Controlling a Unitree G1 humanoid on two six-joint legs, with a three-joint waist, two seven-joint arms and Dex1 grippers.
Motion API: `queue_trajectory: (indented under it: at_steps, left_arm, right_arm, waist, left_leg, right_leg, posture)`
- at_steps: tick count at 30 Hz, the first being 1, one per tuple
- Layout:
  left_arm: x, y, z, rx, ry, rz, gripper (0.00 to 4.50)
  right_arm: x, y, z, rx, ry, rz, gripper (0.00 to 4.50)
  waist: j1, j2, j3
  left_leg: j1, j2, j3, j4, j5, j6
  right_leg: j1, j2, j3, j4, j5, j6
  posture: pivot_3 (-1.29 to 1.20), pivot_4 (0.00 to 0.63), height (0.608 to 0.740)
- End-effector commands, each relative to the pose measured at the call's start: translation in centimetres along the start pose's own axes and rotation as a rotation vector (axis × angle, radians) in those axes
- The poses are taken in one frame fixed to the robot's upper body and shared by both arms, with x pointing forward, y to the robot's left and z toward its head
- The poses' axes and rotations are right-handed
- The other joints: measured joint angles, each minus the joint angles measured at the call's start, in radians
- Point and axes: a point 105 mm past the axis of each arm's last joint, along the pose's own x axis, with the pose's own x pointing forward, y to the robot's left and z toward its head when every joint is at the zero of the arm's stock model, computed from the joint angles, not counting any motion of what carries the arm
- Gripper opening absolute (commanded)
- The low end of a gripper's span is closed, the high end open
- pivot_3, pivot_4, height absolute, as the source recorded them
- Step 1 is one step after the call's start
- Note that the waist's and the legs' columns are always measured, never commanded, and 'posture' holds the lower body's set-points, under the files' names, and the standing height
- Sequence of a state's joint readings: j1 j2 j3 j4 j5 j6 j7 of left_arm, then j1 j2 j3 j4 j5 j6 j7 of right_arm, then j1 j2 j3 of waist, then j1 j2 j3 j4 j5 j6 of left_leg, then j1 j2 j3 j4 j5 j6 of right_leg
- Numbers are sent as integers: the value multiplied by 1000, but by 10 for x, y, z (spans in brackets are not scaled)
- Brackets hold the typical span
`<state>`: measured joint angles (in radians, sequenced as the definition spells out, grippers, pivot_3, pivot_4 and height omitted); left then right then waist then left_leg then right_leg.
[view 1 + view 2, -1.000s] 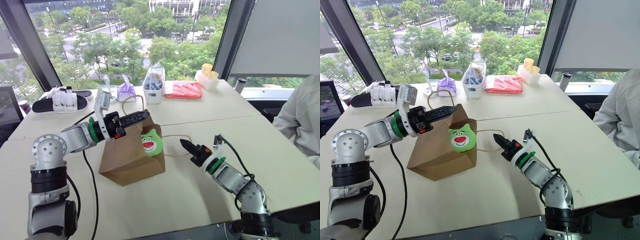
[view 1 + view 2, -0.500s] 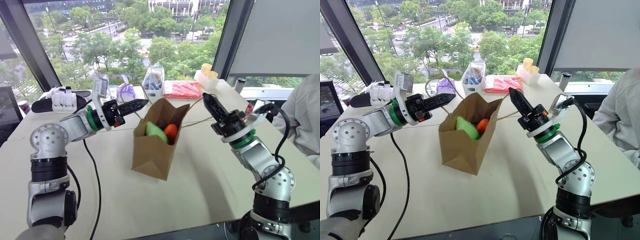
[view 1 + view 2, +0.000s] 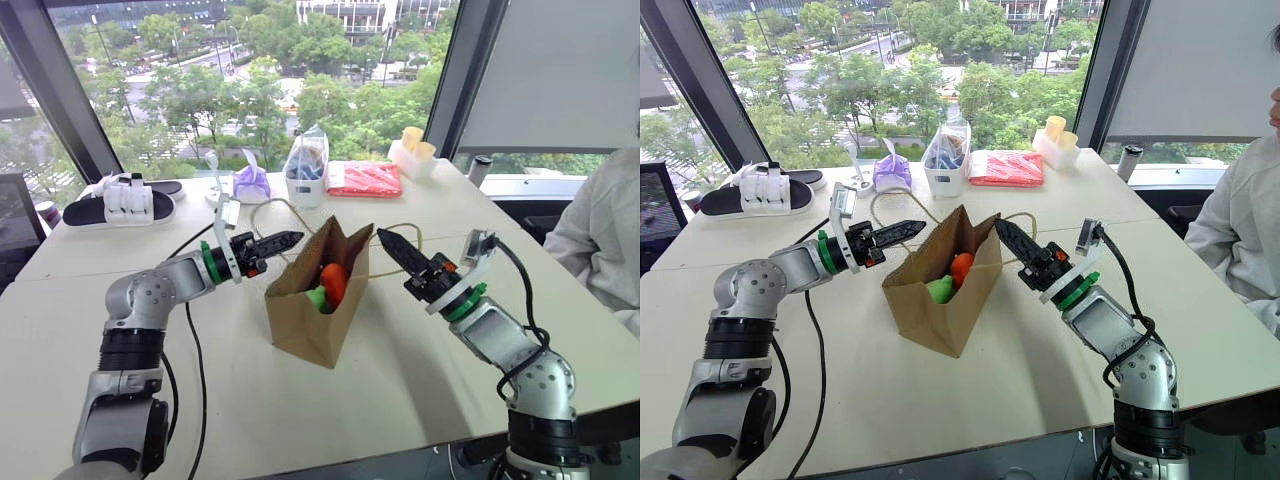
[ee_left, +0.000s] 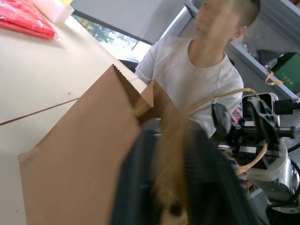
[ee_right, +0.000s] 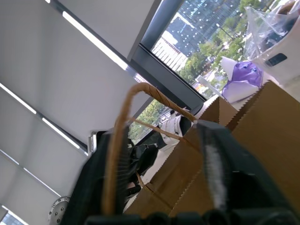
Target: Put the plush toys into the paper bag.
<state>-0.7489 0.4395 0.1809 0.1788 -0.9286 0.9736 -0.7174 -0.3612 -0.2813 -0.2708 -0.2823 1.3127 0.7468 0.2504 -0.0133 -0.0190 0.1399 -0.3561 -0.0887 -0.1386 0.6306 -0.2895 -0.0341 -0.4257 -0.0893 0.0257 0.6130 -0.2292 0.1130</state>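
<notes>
head views: the paper bag [image 3: 310, 300] stands upright on the worktop [image 3: 400, 370] with both plush toys inside, the orange toy [image 3: 334, 282] above the green toy [image 3: 317, 298]. left gripper [image 3: 283, 239] and right gripper [image 3: 392, 248] flank its mouth.

left wrist: gripper spread, handle loop [image 4: 173, 140] lying between the fingers.

right wrist: gripper spread, other handle [image 5: 123, 136] against one finger.

Upright paper bag [image 3: 305, 320] on table [image 3: 400, 370], orange plush toy [image 3: 333, 281] and green plush toy [image 3: 317, 298] inside
</notes>
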Motion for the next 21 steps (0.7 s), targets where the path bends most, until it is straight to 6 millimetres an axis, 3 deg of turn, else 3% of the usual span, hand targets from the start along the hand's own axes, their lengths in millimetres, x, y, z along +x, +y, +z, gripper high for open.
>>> queue_trajectory:
  at_steps: [1, 4, 5, 7, 11, 14, 17, 21]
  left_arm:
    - [-4, -11, 17, 52, -40, -34, 2885]
    - [-10, -13, 20, 65, -49, -25, 4300]
    - [-14, -14, 21, 69, -51, -20, 4465]
    - [-27, -20, 22, 72, -47, -16, 4465]
    - [-44, -30, 17, 70, -10, -17, 4465]
    - [-60, -37, 4, 95, 55, 18, 4465]
    - [-71, -42, -41, 211, 244, 95, 4500]
    - [-73, -41, -66, 261, 254, 149, 4500]
  right_arm:
    - [-2, 15, 11, -84, -25, 47, 4444]
    - [-9, 31, 9, -90, 27, 126, 4500]
    - [-15, 37, 5, -87, 56, 154, 4500]
    - [-32, 51, -6, -76, 149, 215, 4500]
    - [-54, 62, -23, -65, 266, 247, 4500]
    - [-64, 44, -47, -107, 408, 164, 4500]
    - [-49, 8, -62, -199, 427, 47, 3688]
    - [-30, 1, -70, -239, 402, 72, 1690]
  waist:
    - [0, 0, 0]
    - [1, 0, 0]
    - [1, 0, 0]
    - [1, 0, 0]
    - [0, 0, 0]
    - [-1, -1, 0]
    - [-7, -1, 0]
    - [12, 0, 0]
  left_leg:
    - [0, 0, 0, 0, 0, 0]
    - [0, 0, 0, 0, 0, 0]
    - [0, 0, 0, 0, 0, 0]
    - [0, 0, -1, 0, -1, 1]
    - [0, 0, 0, -1, -5, 8]
    - [0, 0, 0, 1, -5, 9]
    - [3, 1, 3, 0, -5, 9]
    - [1, 1, 3, 1, -4, 8]
  right_leg:
    - [0, 0, 0, 0, 0, 0]
    - [0, 0, 0, 0, 0, 0]
    - [0, 0, 0, 0, 0, 0]
    - [0, 0, 0, 0, 0, 0]
    - [0, 0, 0, -1, 0, 0]
    - [2, 0, 0, -2, 0, 0]
    - [3, 0, 0, -2, 0, 0]
    - [3, 0, 0, -2, 0, 0]
  posture:
    - [0, 150, 740]
    - [0, 150, 740]
    - [0, 150, 740]
    - [0, 150, 740]
    - [0, 150, 740]
    - [0, 150, 740]
    - [0, 150, 740]
    - [0, 150, 740]
